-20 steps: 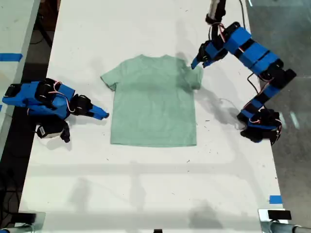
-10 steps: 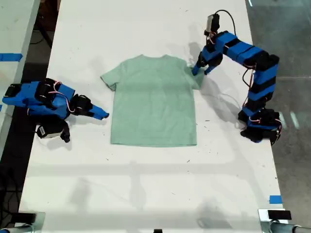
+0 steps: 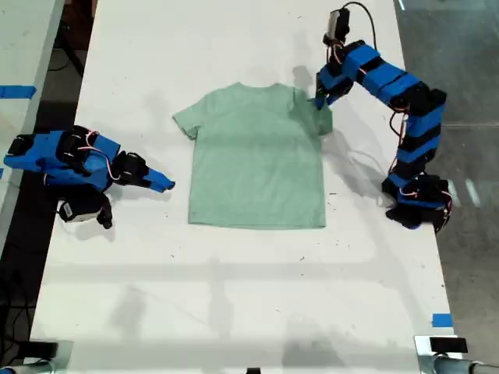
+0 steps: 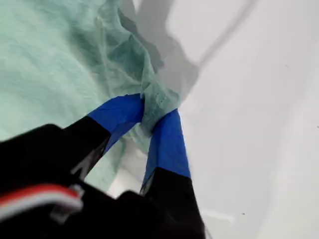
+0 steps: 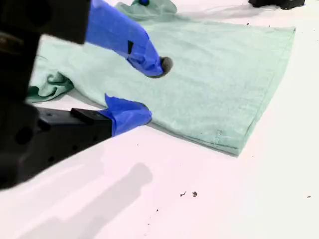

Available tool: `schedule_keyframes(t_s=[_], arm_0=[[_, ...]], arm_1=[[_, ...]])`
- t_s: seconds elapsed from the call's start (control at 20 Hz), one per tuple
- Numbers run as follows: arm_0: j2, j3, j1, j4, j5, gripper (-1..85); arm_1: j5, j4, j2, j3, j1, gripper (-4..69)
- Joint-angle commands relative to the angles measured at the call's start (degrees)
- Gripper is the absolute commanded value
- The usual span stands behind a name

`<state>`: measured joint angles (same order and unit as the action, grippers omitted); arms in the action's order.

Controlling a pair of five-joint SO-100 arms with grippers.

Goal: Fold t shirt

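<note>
pale mint-green cloth t shirt [image 3: 257, 167] flat on white counter [image 3: 234, 312] | my first gripper [image 4: 149, 117] jaws pinch its sleeve | my second gripper [image 5: 142, 92] jaws parted, empty, beside shirt

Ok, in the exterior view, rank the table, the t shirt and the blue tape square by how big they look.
Largest to smallest:
1. table
2. t shirt
3. blue tape square

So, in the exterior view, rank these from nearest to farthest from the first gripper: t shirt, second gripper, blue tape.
1. t shirt: sleeve pinched in my first gripper.
2. My second gripper: beyond the shirt, toward the view's left.
3. Blue tape: the view's far left edge.
</note>
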<state>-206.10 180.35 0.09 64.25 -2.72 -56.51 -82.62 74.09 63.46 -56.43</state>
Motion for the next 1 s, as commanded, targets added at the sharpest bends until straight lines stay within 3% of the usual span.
schedule_keyframes(t_s=[0.0, 0.25, 0.45, 0.6, 0.75, 0.8, 0.85, 0.95], arm_0=[[-0.4, -0.3, -0.5, -0.4, 0.3, 12.0], [-0.4, -0.3, -0.5, -0.4, 0.3, 12.0], [-0.4, -0.3, -0.5, -0.4, 0.3, 12.0], [-0.4, -0.3, -0.5, -0.4, 0.3, 12.0], [-0.4, -0.3, -0.5, -0.4, 0.3, 12.0], [-0.4, -0.3, -0.5, -0.4, 0.3, 12.0], [-0.4, -0.3, -0.5, -0.4, 0.3, 12.0], [-0.4, -0.3, -0.5, -0.4, 0.3, 12.0]], arm_1=[[1.8, -0.2, 7.6, -7.3, 9.2, 0.9], [3.5, 8.7, 3.4, -5.7, 22.7, 0.8], [4.4, 10.8, -3.4, -6.0, 27.2, 14.7], [5.2, 5.7, 0.1, -7.2, 26.2, 20.4], [4.6, -0.2, 11.6, -6.2, 23.4, 21.1], [4.6, -2.5, 16.5, -5.4, 22.7, 17.0], [5.1, -4.9, 22.2, -4.0, 22.5, -0.7], [8.4, -10.3, 33.5, 0.0, 24.9, -0.7]])
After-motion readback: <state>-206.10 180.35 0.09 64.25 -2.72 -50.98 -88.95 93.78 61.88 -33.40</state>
